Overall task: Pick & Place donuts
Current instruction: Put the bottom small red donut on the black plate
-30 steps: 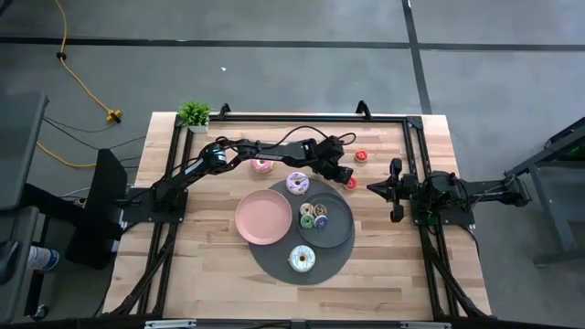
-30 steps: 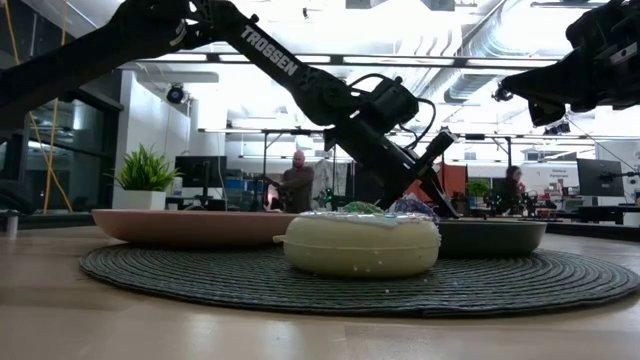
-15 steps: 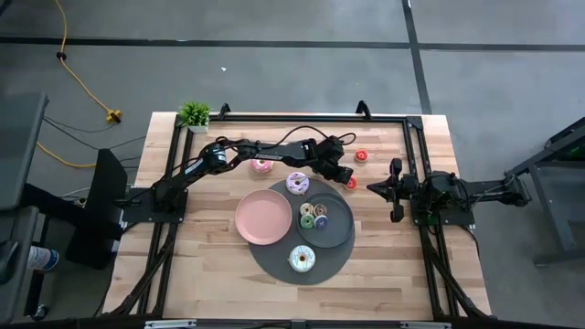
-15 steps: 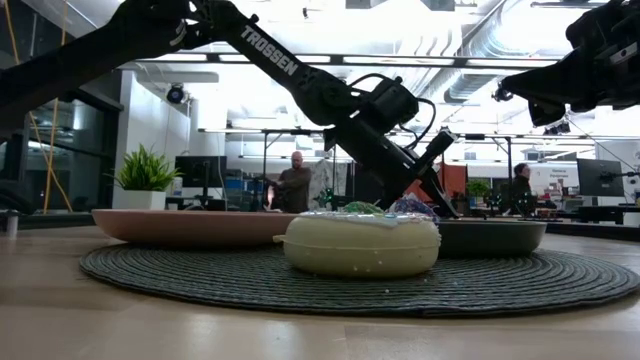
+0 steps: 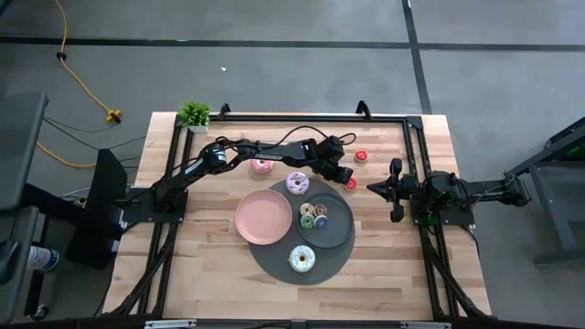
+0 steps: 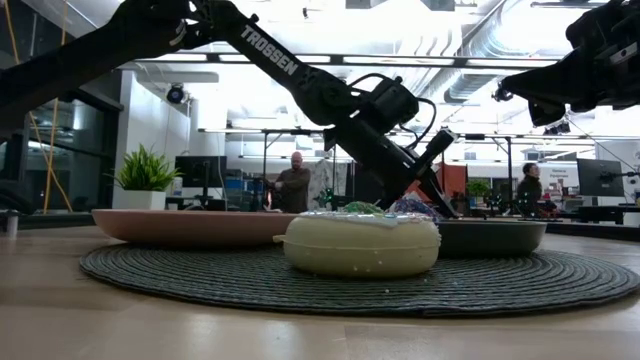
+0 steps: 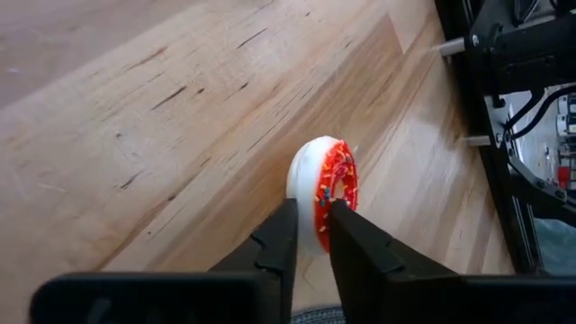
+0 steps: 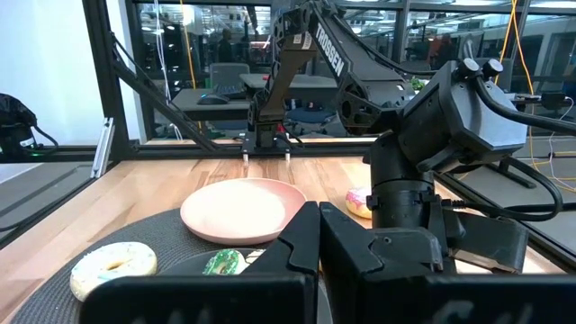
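A small red-iced donut (image 7: 324, 184) with a white underside sits between the fingers of my left gripper (image 7: 311, 207), which reaches across the far half of the table (image 5: 347, 180). A second red donut (image 5: 361, 155) lies on the wood farther back. A pink-iced donut (image 5: 262, 165) and a purple-iced one (image 5: 298, 183) lie near the left arm. Several tiny donuts (image 5: 314, 217) rest in the grey plate (image 5: 340, 233). A white-iced donut (image 5: 303, 259) lies on the dark round mat (image 5: 274, 260). My right gripper (image 5: 373, 187) waits shut at the table's right side. My left gripper pinches the red donut by the part of its rim nearest the fingers (image 7: 320, 225). One finger (image 7: 281, 236) is on the white underside and the other finger (image 7: 353, 241) is on the iced face. The donut lies about flat. Whether it is clear of the table I cannot tell.
The pink plate (image 5: 263, 217) overlaps the dark mat beside the grey plate. A small potted plant (image 5: 194, 113) stands at the far left corner. A black frame (image 5: 311, 117) runs along the table's far edge and sides. Bare wood lies near the front edge (image 5: 210, 283).
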Robot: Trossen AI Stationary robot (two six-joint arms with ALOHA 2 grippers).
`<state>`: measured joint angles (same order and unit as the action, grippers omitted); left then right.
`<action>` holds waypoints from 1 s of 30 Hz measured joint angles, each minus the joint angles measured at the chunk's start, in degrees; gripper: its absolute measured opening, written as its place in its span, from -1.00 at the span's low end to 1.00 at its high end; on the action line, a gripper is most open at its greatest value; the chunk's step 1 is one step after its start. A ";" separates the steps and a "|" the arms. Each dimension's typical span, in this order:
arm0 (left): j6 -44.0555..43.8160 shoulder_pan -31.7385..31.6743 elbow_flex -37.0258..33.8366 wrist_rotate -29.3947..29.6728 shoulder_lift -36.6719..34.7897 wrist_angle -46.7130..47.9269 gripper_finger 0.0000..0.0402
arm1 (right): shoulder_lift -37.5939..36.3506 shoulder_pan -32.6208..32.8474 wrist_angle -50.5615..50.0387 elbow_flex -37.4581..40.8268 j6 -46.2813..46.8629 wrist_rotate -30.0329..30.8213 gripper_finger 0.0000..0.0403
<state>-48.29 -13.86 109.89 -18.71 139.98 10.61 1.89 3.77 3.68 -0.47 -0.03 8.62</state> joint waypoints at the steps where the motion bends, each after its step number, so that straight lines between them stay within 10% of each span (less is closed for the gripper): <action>1: 0.00 -0.01 0.00 -0.02 0.00 0.00 -0.78 | 0.00 -0.01 0.01 0.01 0.00 -0.01 -1.00; 30: 3.75 -0.77 0.09 -9.04 -3.14 -0.20 -0.98 | 0.00 -0.01 0.02 0.01 0.00 0.00 -1.00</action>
<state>-44.55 -14.63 109.97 -27.75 136.84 10.41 1.89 3.76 3.70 -0.46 -0.03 8.62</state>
